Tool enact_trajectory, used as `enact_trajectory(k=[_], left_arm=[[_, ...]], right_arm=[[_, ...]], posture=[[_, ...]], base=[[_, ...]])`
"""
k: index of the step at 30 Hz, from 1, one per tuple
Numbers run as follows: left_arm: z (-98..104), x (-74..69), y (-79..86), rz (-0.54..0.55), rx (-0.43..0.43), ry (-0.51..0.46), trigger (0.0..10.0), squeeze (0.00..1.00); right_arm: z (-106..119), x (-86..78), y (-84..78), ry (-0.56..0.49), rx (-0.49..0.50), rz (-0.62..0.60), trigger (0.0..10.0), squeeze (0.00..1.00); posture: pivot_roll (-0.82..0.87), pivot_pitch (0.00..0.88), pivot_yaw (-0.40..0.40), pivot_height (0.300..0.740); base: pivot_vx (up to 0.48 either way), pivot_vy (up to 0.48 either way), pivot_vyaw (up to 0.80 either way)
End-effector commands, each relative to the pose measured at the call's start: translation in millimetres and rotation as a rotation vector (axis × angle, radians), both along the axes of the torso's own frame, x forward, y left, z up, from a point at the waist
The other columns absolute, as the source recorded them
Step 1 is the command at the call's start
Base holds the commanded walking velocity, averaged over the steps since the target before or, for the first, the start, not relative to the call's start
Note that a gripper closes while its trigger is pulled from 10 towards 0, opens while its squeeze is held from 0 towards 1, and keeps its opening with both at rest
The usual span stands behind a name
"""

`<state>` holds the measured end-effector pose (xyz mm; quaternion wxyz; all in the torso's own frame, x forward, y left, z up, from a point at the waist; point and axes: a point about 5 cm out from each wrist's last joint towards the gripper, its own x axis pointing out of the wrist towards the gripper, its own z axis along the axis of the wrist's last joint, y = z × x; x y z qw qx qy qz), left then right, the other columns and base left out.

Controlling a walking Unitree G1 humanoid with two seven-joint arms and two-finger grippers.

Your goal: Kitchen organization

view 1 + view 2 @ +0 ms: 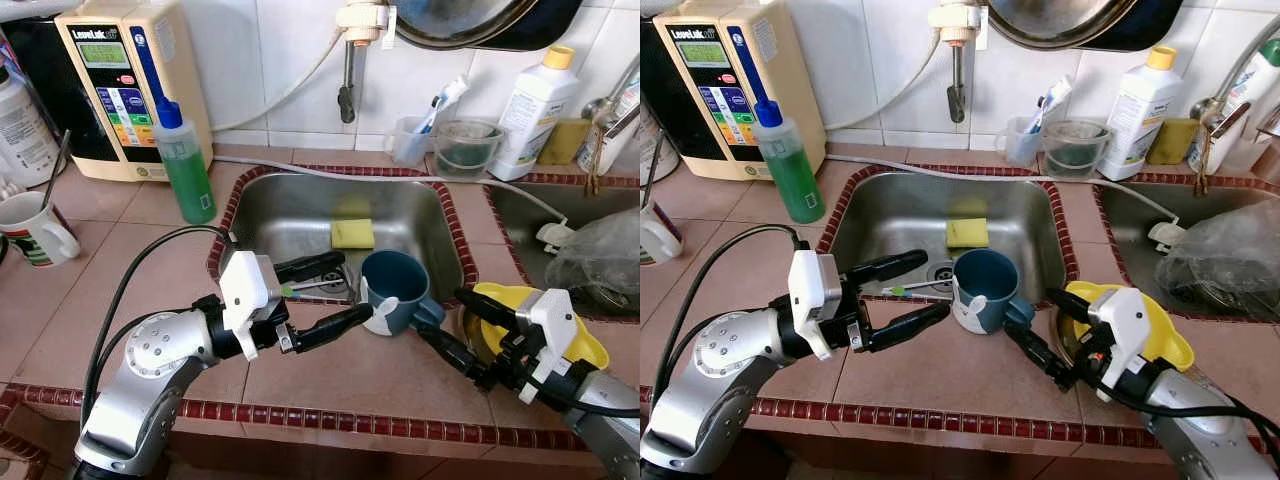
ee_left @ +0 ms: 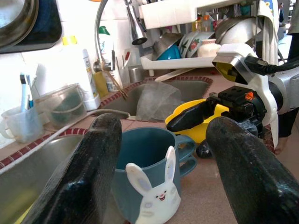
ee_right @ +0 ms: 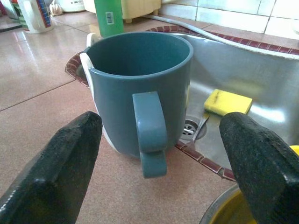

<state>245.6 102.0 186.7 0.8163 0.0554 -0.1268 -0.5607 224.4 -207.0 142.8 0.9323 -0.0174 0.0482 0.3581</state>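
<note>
A blue mug (image 1: 395, 290) with a white bunny on its side stands upright on the tiled counter at the front rim of the sink (image 1: 290, 215). My left gripper (image 1: 355, 286) is open just left of the mug, one finger over the sink edge and one over the counter. In the left wrist view the mug (image 2: 145, 172) sits ahead between the fingers (image 2: 93, 172). My right gripper (image 1: 440, 313) is open on the mug's right, facing its handle (image 3: 152, 135). Neither gripper touches the mug.
A yellow sponge (image 1: 352, 233) and a toothbrush (image 1: 905, 290) lie in the sink. A yellow bowl (image 1: 590, 350) sits under my right arm. A green soap bottle (image 1: 187, 165), a water machine (image 1: 110, 80) and a white mug (image 1: 35, 232) stand at left. A plastic bag (image 1: 600, 260) fills the second sink.
</note>
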Motion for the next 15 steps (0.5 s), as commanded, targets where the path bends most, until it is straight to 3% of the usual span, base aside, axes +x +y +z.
enact_trajectory(k=[1,15], left_arm=[[3.5,-2.5,-1.3,-0.006,0.001,-0.013,10.0,0.0],[4.5,-3.9,-2.1,-0.003,-0.003,-0.013,10.0,0.0]], right_arm=[[-1.3,0.7,1.4,0.014,-0.001,0.019,10.0,0.0],[-3.7,2.2,1.6,0.046,-0.007,0.05,10.0,0.0]], posture=[[-0.18,0.074,0.012,0.74],[-0.18,0.08,0.01,0.74]], base=[[0.0,0.0,0.0],[0.0,0.0,0.0]])
